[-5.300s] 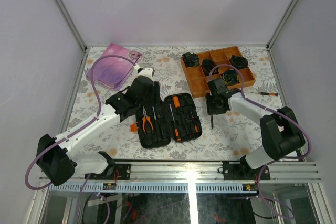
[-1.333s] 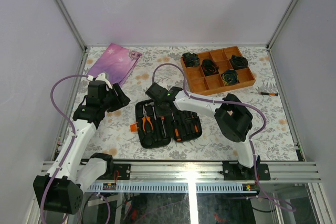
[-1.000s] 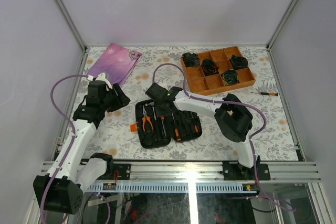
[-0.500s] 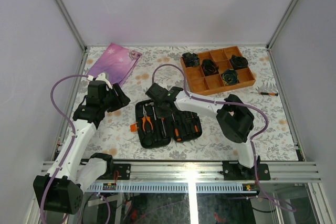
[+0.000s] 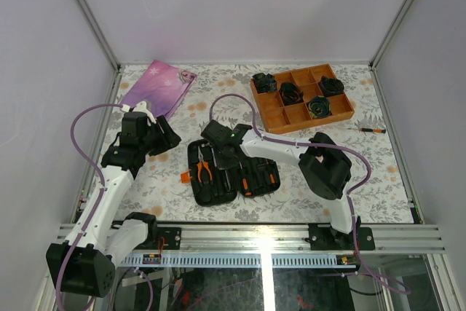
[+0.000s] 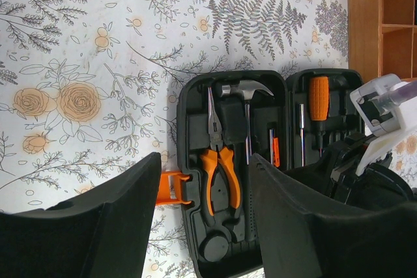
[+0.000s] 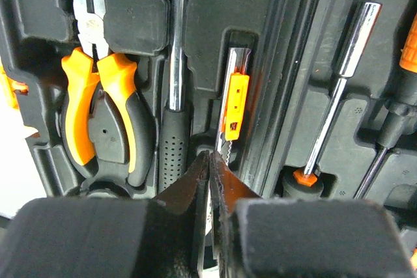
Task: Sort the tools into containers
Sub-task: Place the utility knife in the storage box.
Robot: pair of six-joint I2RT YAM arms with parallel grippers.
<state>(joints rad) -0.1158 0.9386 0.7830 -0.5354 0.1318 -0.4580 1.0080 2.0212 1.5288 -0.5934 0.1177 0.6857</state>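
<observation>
Near the middle of the surface [image 5: 378,180]: a black tool case [image 5: 218,196] lies wide open with both halves flat. An orange pull tab [image 5: 186,177] sticks out on its left side.
Left half of the tool case: orange pliers [image 6: 220,174] sit in their slot. A hammer [image 6: 246,89] lies just beside them. Next to that is a thin tool [image 7: 233,105] with a little orange piece on it.
Right half of the tool case: a screwdriver [image 6: 318,97] with a fat orange handle and a shiny metal rod [image 7: 334,101] rest in their slots.
Right end effector [image 7: 210,157]: it is down low over the left half of the tool case. Its two fingers are squeezed almost together, right at the bottom end of the thin tool. I cannot tell if they pinch the thin tool or only touch it.
Left end effector [image 6: 205,161]: it hangs in the air to the left of the tool case and does not touch it. Its fingers are spread wide and nothing is between them.
Loose tool: one small screwdriver [image 5: 368,130] with an orange end lies alone on the surface. It is far over on the right, near the wall.
Back right: an orange tray [image 5: 275,116] split into little boxes holds black rolled bundles [image 5: 290,92].
Back left: a flat pink-purple pouch [image 5: 156,89] lies on the surface.
</observation>
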